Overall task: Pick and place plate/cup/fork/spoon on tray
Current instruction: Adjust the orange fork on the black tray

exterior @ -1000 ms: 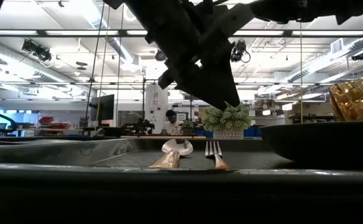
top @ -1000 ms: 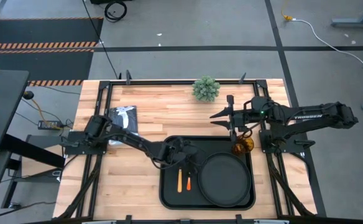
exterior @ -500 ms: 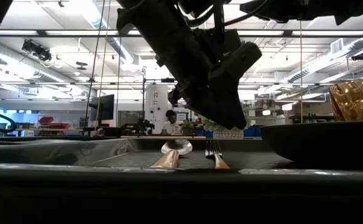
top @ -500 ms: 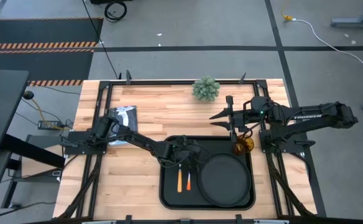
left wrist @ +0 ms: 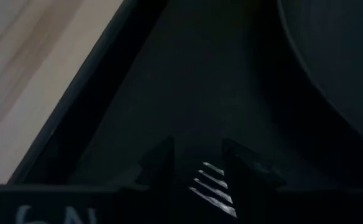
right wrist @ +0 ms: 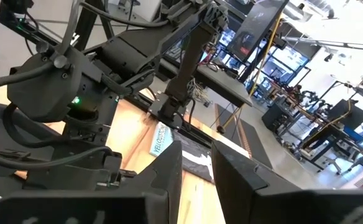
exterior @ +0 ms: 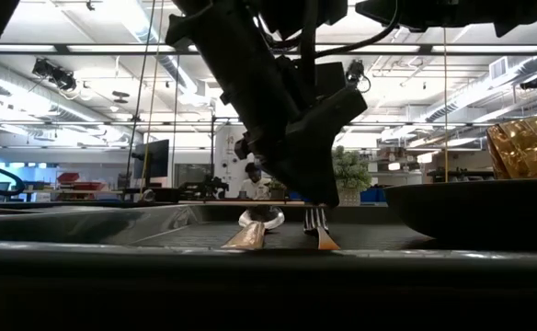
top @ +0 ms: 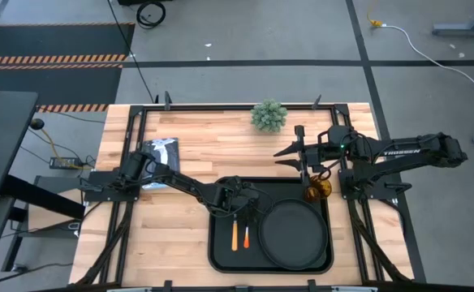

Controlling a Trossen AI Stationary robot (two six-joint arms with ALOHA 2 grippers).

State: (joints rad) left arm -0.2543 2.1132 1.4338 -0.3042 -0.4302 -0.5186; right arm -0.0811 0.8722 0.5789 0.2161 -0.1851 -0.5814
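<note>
Four task items lie on the tray point(top: 221, 251), which sits on the wooden table point(top: 172, 243) toward its near edge, between the two arms. Largest of them, the plate point(top: 292, 235) occupies the tray's right half, flat, its rim close to the tray's near and right walls. In the low view its dark side point(exterior: 475, 213) fills the right of the frame. The cup point(top: 317, 190) stands at the tray's far right corner, just beyond the plate's rim; seen from table height, its faceted amber wall point(exterior: 528, 147) rises behind the plate. The spoon point(top: 234, 234) and the fork point(top: 247, 238) lie side by side on the tray's left half, handles toward the near edge, spoon to the left, fork between the spoon and the plate — the two close together, contact not determinable.

The left gripper point(top: 248, 208) is down over the far end of the fork. In the left wrist view its fingers point(left wrist: 161, 165) stand slightly apart with the fork's tines point(left wrist: 210, 183) between them; whether they press on the tines cannot be told. The right gripper point(top: 288, 156) hangs above bare table beyond the tray, near a small green plant point(top: 269, 115) — its fingers spread apart, holding nothing. A dark bag point(top: 161, 152) lies on the table's left side, by the left arm's base.
</note>
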